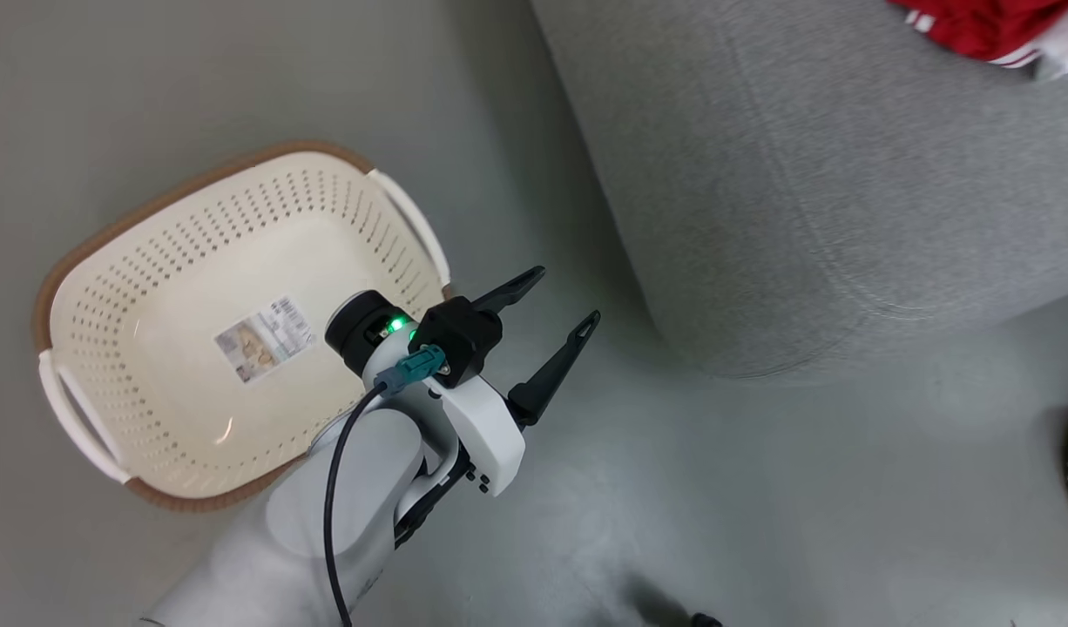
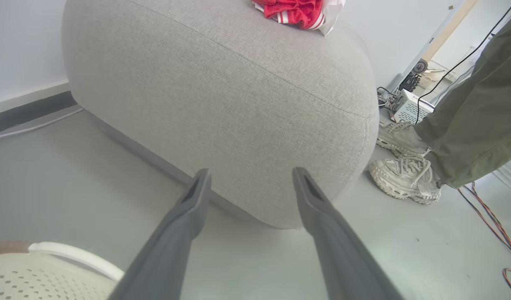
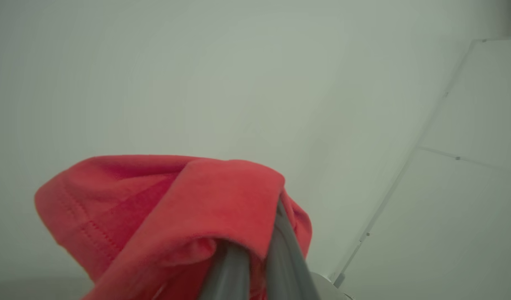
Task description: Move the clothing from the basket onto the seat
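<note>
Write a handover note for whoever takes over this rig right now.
Left gripper: open, empty, over the floor between basket and seat.
Right gripper: shut on a red garment that drapes over its fingers.
Done: the basket is empty; the other garment lies on the seat.
Left: lay the held red garment on the seat and release it.

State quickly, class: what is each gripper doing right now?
Left gripper: open, holding nothing.
Right gripper: shut on red garment.
</note>
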